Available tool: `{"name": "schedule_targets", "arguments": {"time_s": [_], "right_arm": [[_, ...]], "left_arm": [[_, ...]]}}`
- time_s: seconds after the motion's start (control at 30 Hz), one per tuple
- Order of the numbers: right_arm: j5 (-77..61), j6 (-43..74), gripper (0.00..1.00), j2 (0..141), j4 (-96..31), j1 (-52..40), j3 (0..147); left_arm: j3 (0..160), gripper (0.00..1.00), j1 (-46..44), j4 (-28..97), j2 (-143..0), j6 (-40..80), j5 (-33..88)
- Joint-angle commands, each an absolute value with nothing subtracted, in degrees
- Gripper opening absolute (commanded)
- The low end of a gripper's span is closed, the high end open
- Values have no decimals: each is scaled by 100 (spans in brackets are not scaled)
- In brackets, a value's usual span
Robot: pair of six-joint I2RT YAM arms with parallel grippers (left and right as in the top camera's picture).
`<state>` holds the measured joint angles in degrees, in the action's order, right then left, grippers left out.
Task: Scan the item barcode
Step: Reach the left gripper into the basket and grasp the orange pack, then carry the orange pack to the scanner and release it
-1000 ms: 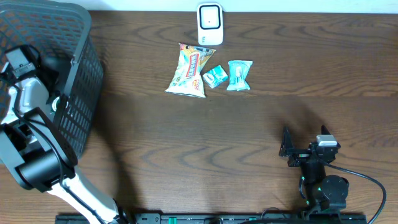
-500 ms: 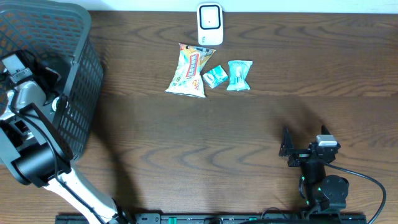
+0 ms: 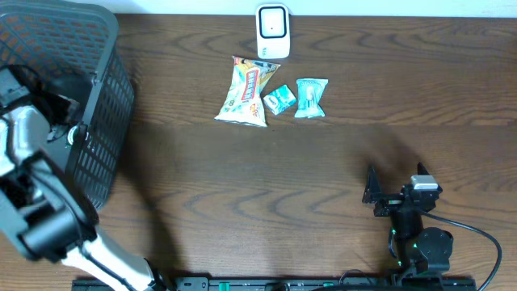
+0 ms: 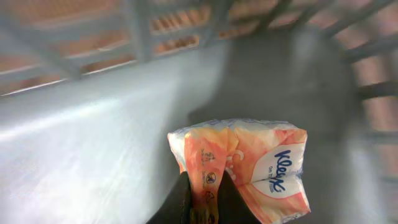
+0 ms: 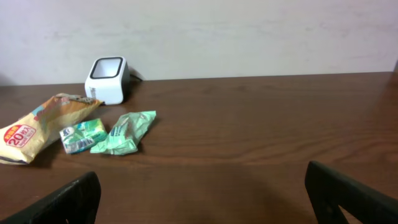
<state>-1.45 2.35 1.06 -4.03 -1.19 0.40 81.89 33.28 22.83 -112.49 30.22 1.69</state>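
Table [image 3: 323, 162]: dark wood.
Basket [image 3: 105, 121]: dark mesh, far left of the table.
Right gripper [image 5: 208, 196]: fingers wide apart, nothing between them, high over the table.
Left gripper [image 4: 203, 208]: inside the basket, clamped on the tissue pack's near edge.
Scanner [image 3: 272, 31]: white, back edge, well apart from the basket.
Tissue pack [image 4: 261, 165]: orange, in the basket, beside its wall.

Your left arm [image 3: 24, 137]: white shell, black joints | your right arm [image 3: 416, 242]: black, black cable [image 3: 477, 234] | right gripper [image 5: 202, 180]: black fingers
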Motion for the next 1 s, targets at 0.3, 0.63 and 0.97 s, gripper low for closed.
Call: {"name": "schedule_targets", "arguments": {"time_s": [0.3,0.63,0.97], "right_arm": [[-102,292,99,104,-429,-73,34],[-102,292,99,104,-429,-73,34],[-102,292,99,104,-429,-73,34]], "left_arm": [[8208,7,3146,2447,-7417,4123,2290],[8162,8,217,2729,-6997,4007,2161],[8147,7,-2416,1848,-8986,3970,1227]]}}
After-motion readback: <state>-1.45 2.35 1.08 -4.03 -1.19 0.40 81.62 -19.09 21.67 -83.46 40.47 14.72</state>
